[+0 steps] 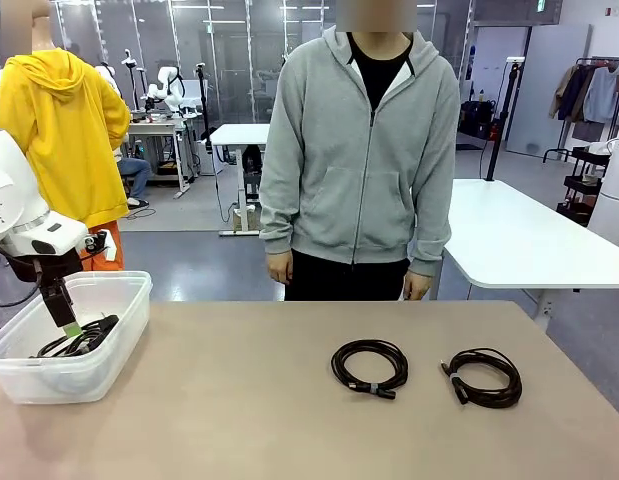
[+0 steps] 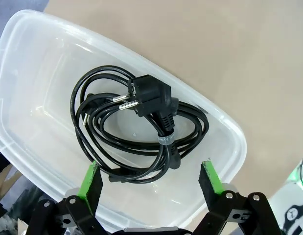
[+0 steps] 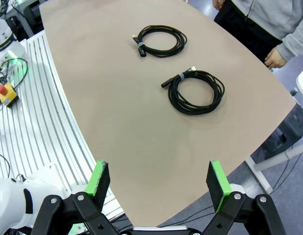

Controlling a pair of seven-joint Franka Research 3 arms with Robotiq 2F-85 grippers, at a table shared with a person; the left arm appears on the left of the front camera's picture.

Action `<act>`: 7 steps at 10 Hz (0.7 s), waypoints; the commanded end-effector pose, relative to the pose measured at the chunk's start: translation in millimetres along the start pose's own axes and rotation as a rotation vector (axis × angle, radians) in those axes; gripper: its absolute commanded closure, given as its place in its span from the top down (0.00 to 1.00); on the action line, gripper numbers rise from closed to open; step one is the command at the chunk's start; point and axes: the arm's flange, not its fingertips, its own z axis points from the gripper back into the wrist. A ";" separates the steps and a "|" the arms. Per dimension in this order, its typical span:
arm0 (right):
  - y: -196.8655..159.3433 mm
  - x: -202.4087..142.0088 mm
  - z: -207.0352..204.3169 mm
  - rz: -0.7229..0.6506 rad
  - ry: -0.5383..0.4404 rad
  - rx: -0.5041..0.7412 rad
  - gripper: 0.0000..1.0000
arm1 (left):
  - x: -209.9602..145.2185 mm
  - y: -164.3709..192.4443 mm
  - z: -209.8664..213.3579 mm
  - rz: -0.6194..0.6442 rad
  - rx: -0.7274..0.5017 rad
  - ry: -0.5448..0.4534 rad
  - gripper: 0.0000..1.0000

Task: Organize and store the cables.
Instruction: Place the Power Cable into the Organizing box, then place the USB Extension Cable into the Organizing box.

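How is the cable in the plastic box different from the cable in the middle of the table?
The boxed cable lies inside the clear box; the middle cable lies on the bare table. The boxed cable has a chunky two-pin plug; the middle cable has only slim ends. The boxed cable's loops sprawl; the middle cable's stay round. Both are black, coiled and banded.

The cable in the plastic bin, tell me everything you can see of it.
The black cable is wound into a loose round coil, held by a small grey tie. Its angled two-pin plug lies on top of the loops. It looks rubber-sheathed and rests flat on the clear bin floor. The open left pincer hovers just over it.
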 end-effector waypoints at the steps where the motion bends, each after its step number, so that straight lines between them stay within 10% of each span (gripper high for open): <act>1: 1.7 0.8 0.0 0.005 -0.012 -0.001 1.00 | -1.5 0.4 -0.4 -0.028 -0.008 -0.008 1.00; 7: 1.7 0.8 0.0 0.005 -0.012 -0.001 1.00 | -1.5 0.4 -0.4 -0.028 -0.008 -0.008 1.00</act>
